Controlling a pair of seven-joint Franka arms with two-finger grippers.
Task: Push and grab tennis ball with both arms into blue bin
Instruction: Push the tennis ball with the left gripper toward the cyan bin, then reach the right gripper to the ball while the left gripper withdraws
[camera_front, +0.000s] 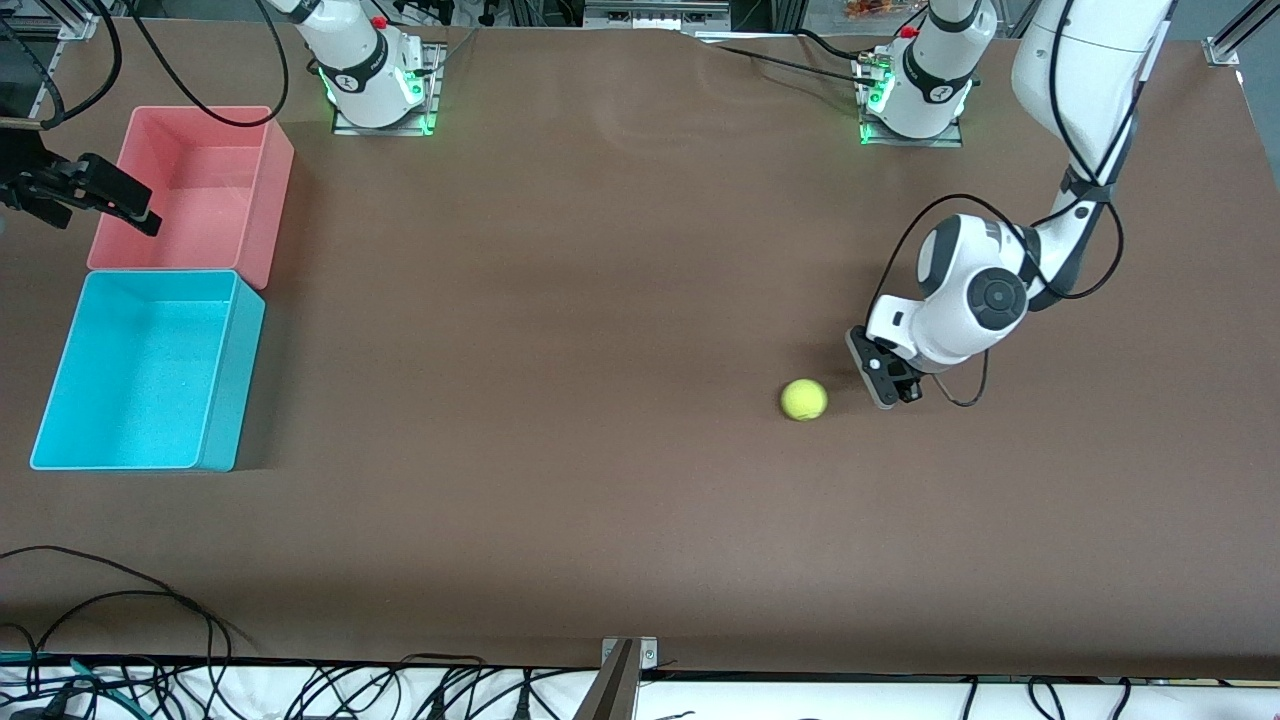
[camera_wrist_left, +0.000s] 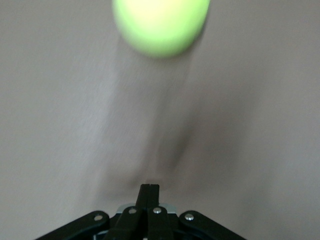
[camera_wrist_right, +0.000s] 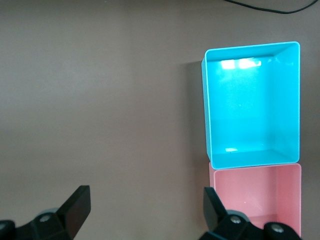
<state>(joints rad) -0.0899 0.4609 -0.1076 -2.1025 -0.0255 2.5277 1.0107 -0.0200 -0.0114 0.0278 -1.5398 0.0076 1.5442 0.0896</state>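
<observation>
Two arms were seen in the front view. The left arm (camera_front: 1060, 170) was bent down from its base at the left arm's end of the surface (camera_front: 600, 480), its wrist folded low so that the left tool (camera_front: 884, 372) sat close above the surface. The tennis ball (camera_front: 803, 399) lay just beside that tool, toward the right arm's end, with a narrow gap showing between them. Wide bare surface stretched from the ball to the blue bin (camera_front: 225, 380), which stood at the right arm's end, well apart from the ball. The pink bin (camera_front: 270, 190) stood touching the blue bin, farther from the front camera. The right tool (camera_front: 95, 195) was held up at the view's edge, over the pink bin's outer wall, and the right arm was waiting there.

From the left wrist view, the left tool (camera_wrist_left: 149, 189) was seen with its fingers pressed together, holding nothing. The tennis ball (camera_wrist_left: 160, 25) lay ahead of the fingertips on the surface, apart from them.

From the right wrist view, the right tool (camera_wrist_right: 145, 207) was seen spread wide, with nothing between its fingers (camera_wrist_right: 77, 205). Below it, the blue bin (camera_wrist_right: 206, 100) and the pink bin (camera_wrist_right: 215, 200) were seen side by side, walls touching, and bare surface lay beside them.
</observation>
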